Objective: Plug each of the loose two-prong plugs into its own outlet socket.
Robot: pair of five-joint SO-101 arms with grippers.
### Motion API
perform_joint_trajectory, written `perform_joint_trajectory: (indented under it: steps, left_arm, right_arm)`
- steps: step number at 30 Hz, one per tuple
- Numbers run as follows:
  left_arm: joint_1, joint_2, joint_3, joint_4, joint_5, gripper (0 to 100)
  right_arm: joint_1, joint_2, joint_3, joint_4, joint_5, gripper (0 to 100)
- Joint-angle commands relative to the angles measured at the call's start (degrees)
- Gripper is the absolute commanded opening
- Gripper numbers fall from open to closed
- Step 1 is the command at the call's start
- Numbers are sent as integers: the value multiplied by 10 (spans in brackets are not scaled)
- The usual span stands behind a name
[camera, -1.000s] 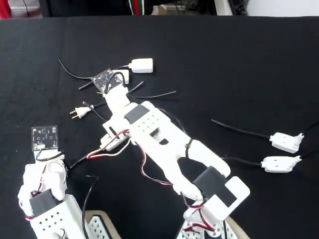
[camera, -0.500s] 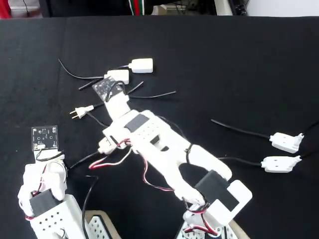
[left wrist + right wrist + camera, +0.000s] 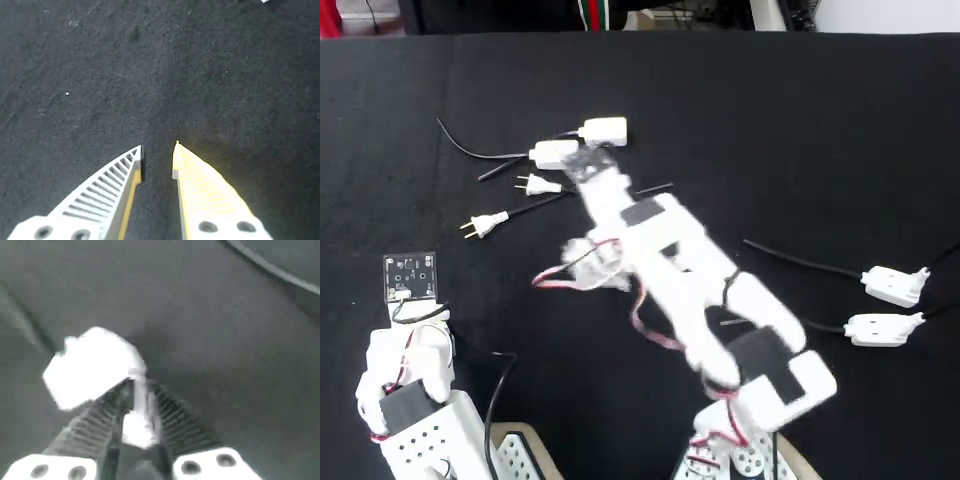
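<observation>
**Two plugs loose, right arm clear of the sockets**

Two white two-prong plugs lie free on the black table (image 3: 770, 120). The first plug (image 3: 540, 185) sits just beside the right gripper (image 3: 582, 163), its long axis running across the table and its prongs aimed at the left edge of the high view. The second plug (image 3: 488, 224) lies nearer the arms, tilted, with its prongs pointing left and slightly toward the robot.

The right gripper's tip is well short of the front socket (image 3: 555, 153), which lies lengthwise left to right. The rear socket (image 3: 604, 130) is just behind it.

From the wrist, the right gripper (image 3: 140, 382) has its jaws squeezed on a blurred white piece (image 3: 136, 425). I can't tell what that piece is.

A third socket (image 3: 892, 285) and a fourth socket (image 3: 880, 328) lie well off to the right.

The left gripper (image 3: 158, 146) hangs over bare table, its jaws a narrow slit apart and gripping nothing.
</observation>
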Motion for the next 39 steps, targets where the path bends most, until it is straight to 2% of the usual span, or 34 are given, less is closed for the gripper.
perform_joint_trajectory:
  steps: [1,6,15,22,25,28,32,36,39]
  left_arm:
    - [-4,-5,-3,-1,-3,116]
    - [-4,-5,-3,-1,-3,116]
    - [-4,-5,-3,-1,-3,116]
    - [-4,-5,-3,-2,-3,116]
    - [-4,-5,-3,-2,-3,116]
    - [-4,-5,-3,-2,-3,116]
    - [-4,-5,-3,-2,-4,116]
    - [-4,-5,-3,-2,-4,116]
    - [-4,-5,-3,-2,-4,116]
  right_arm:
    - [91,-42,-4,23,56,11]
    - [193,-77,-3,33,100,11]
    - [169,-87,-11,33,81,11]
    - [178,-91,-68,98,72,34]
    - [164,-114,-94,106,34,165]
    - [110,-146,-116,133,25,281]
    - [30,-175,-157,153,0,341]
    - [-7,-175,-208,153,-54,393]
    - [-39,-164,-225,164,-61,410]
